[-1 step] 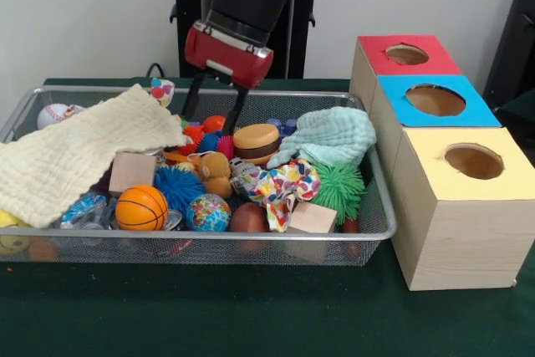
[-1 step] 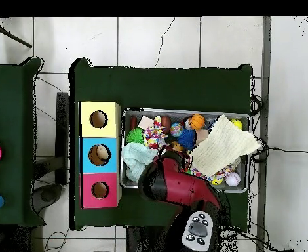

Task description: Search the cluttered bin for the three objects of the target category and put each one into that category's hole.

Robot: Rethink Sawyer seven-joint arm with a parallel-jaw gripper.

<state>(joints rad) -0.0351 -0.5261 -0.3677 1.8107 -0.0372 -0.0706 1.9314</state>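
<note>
Green-covered table (image 1: 251,315) under a wire bin (image 1: 380,206) crammed with balls, blocks and cloths. Beside it, three wooden boxes with holes: red (image 1: 407,54), blue (image 1: 435,99), yellow (image 1: 473,160). Gripper (image 1: 213,116) lowered into the bin's back edge, fingers (image 1: 193,94) spread fully, empty, above spiky balls (image 1: 209,138).

wire mesh bin (image 1: 368,227), wooden boxes (image 1: 456,240)

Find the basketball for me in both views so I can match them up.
Front view: the basketball sits at the near left of the bin, below the cream cloth.
Overhead view: the basketball lies by the bin's top edge, right of middle, just above the cream cloth.
Shared landmark: the yellow box.
</note>
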